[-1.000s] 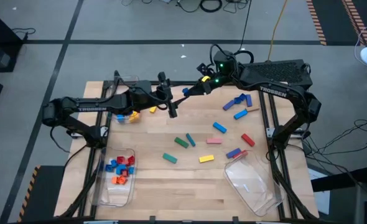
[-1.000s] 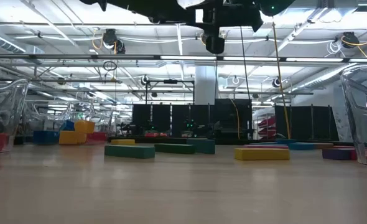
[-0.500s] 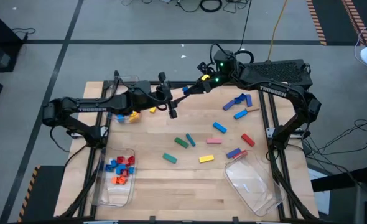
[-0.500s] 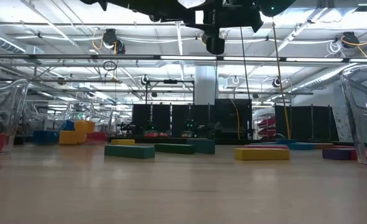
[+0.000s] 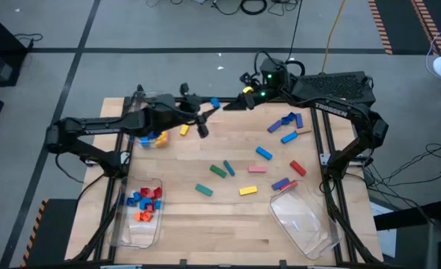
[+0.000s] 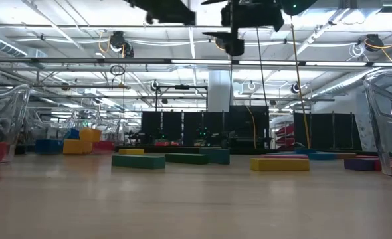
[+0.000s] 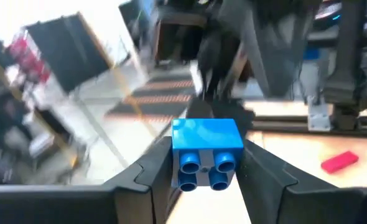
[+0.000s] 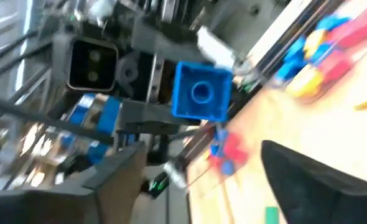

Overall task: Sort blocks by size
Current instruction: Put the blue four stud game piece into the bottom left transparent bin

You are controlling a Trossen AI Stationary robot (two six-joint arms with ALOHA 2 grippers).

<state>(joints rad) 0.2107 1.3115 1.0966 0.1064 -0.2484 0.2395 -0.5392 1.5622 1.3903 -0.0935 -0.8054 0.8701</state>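
A small blue studded plastic brick (image 7: 207, 153) is being gripped above the table's far edge by the left gripper (image 5: 208, 105), the right gripper (image 5: 239, 101) spread clear, and carriage to a size-matched clear bin is being called for.

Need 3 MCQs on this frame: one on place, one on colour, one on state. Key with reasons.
1. In the high view, the bin holding red, blue and orange bricks is at:
A. lower left
B. upper right
C. centre

2. The brick in the left claw is:
A. yellow
B. blue
C. green

3. The right claw is:
A. shut on a red brick
B. shut on nothing
C. open, holding nothing

Key:
1 A: the bin lies by the table's lower-left corner.
2 B: the left wrist view shows the left claw gripping a blue brick between its fingers.
3 C: in the right wrist view, the right claw has its fingers spread wide with nothing between them.
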